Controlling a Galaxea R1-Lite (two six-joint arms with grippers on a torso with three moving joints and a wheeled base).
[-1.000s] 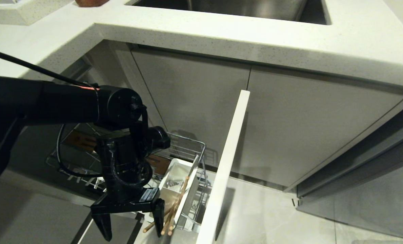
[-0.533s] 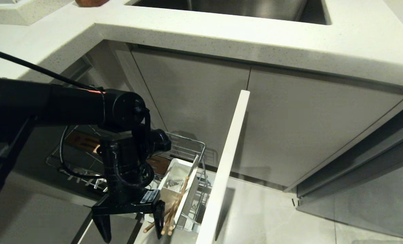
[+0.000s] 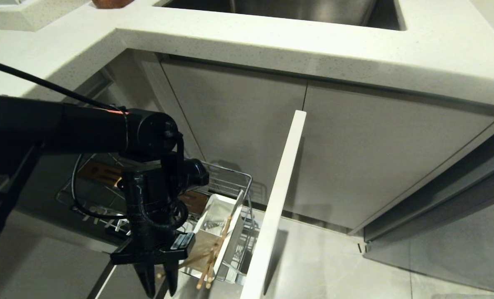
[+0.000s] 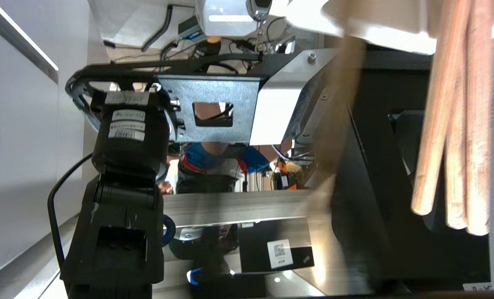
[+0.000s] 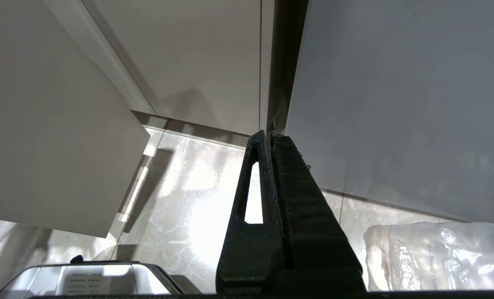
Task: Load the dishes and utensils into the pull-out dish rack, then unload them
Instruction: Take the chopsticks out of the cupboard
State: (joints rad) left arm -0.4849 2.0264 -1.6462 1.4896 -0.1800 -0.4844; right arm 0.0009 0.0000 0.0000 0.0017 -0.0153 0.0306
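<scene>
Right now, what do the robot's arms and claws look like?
The left arm is a fat, matte black tube with a thin black cable running along it and a curly black hose by the wrist. Its left gripper has two long, pointed black fingers under a flat bar with a small white label. The right gripper is black too, with rough, wedge-shaped fingers, one with a long slot cut through it.

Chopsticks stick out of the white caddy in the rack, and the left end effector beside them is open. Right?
No: the left end effector is shut, as the head view shows. Chopsticks do stick out of the white caddy in the rack.
</scene>
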